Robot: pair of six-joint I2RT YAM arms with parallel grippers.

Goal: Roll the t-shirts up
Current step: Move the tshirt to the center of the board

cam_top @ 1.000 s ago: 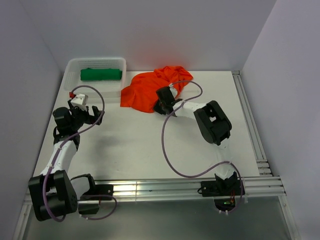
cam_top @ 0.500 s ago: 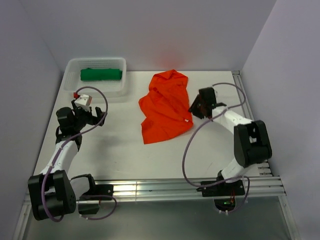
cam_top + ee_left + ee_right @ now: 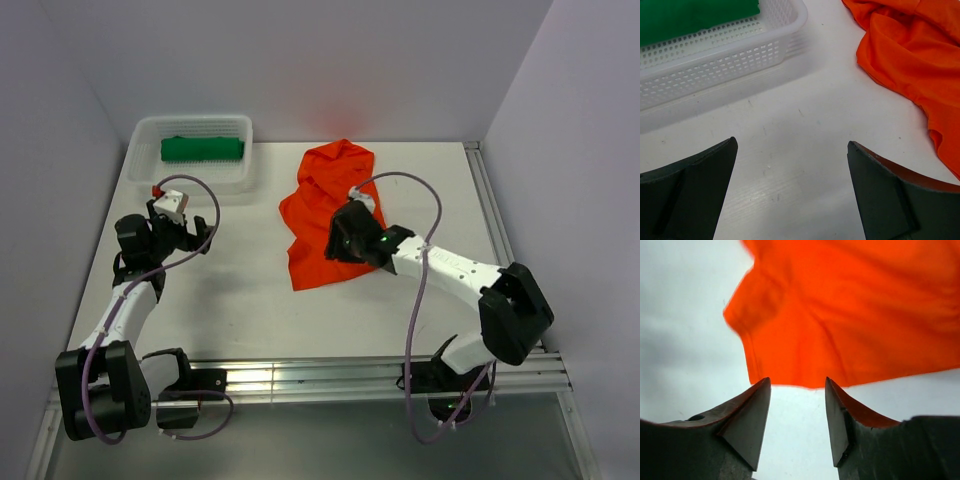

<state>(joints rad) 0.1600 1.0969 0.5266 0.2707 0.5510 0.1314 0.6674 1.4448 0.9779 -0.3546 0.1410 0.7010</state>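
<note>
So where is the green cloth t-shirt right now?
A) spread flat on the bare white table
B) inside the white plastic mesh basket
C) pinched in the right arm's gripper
B: the green cloth t-shirt lies as a compact bundle inside the white plastic mesh basket, at the far left in the top view.

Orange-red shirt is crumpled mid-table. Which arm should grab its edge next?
Right. The right gripper hovers open at an edge of the crumpled orange-red cloth t-shirt, facing it. The left gripper, open too, sits over the white table beside the white plastic mesh basket, farther off.
</note>
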